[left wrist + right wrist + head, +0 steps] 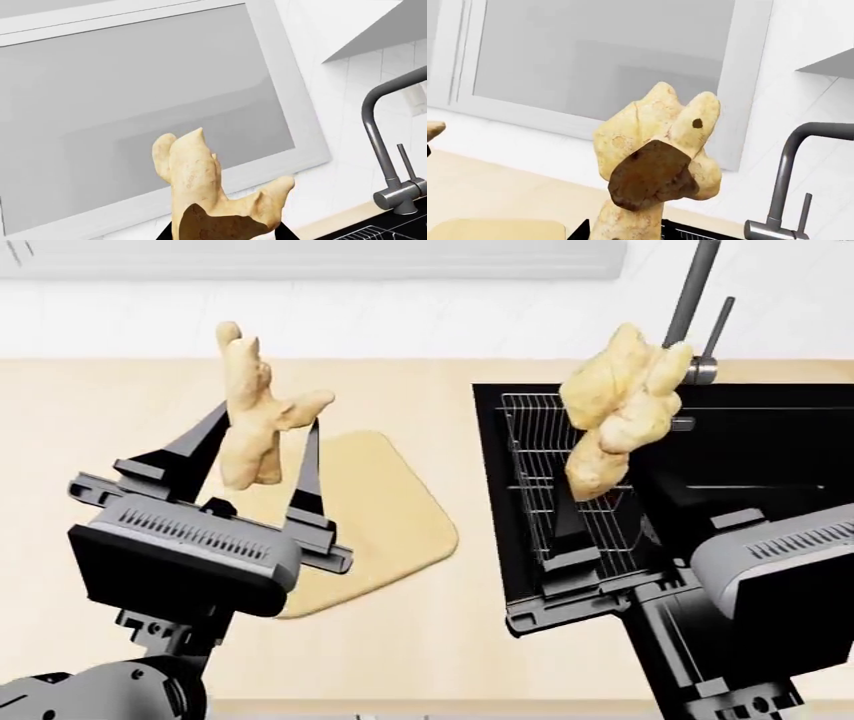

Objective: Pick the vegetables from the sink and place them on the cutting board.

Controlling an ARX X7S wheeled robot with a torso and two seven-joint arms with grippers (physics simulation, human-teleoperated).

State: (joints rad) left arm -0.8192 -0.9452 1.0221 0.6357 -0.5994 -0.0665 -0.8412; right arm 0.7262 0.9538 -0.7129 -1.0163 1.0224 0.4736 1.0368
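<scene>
Both ginger-like roots are held up in the air. My left gripper [260, 455] is shut on one pale tan root [256, 410], which stands upright above the left part of the cutting board [387, 530]; it shows in the lower middle of the left wrist view [207, 200]. My right gripper [587, 510] is shut on the other root [617, 405], held above the wire rack at the left side of the black sink [747, 450]; it shows close up in the right wrist view [657, 165]. The board's corner shows in the right wrist view [494, 229].
A wire rack [554, 470] lies in the sink's left part. The dark grey faucet [691, 300] stands behind the sink, also in the left wrist view [387, 145] and right wrist view [787, 175]. A white-framed window [133, 100] is behind the light wooden countertop [120, 400].
</scene>
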